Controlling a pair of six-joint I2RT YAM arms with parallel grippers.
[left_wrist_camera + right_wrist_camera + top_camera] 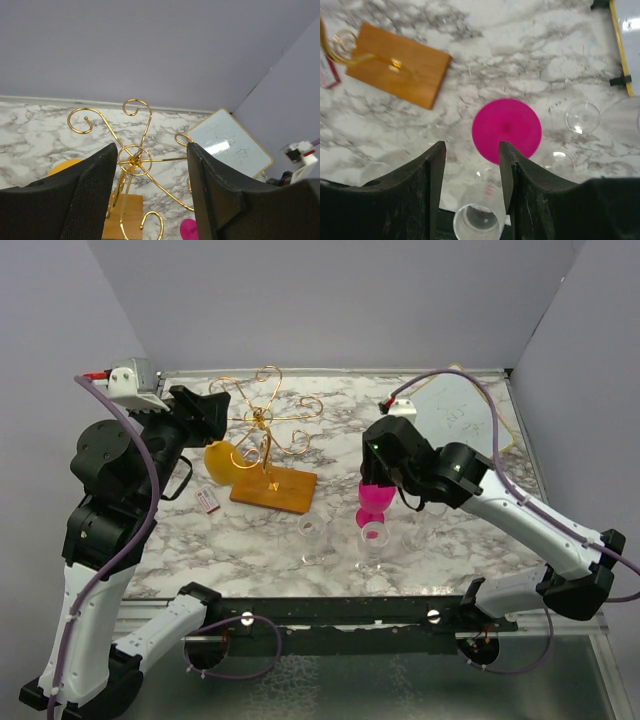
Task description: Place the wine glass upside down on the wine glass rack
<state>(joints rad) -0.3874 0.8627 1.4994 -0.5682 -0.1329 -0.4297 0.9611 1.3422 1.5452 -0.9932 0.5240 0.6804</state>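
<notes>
Overhead, the wine glass rack [272, 485] stands at 10 o'clock from the table's middle, with a yellow glass [222, 460] against its 9 o'clock side. The pink wine glass [374, 502] stands at 3 o'clock from the rack, under the right gripper [381, 478].

Left wrist: the left gripper [152, 150] is spread and empty, framing the rack's hub.

Right wrist: jaws spread, pinching nothing, with the pink disc at 12 o'clock past the tips and 1 clear glass [477, 220] at 6 o'clock.

This looks like the pickup stage. The next move calls for descending, gripping the pink glass, then inverting it.
</notes>
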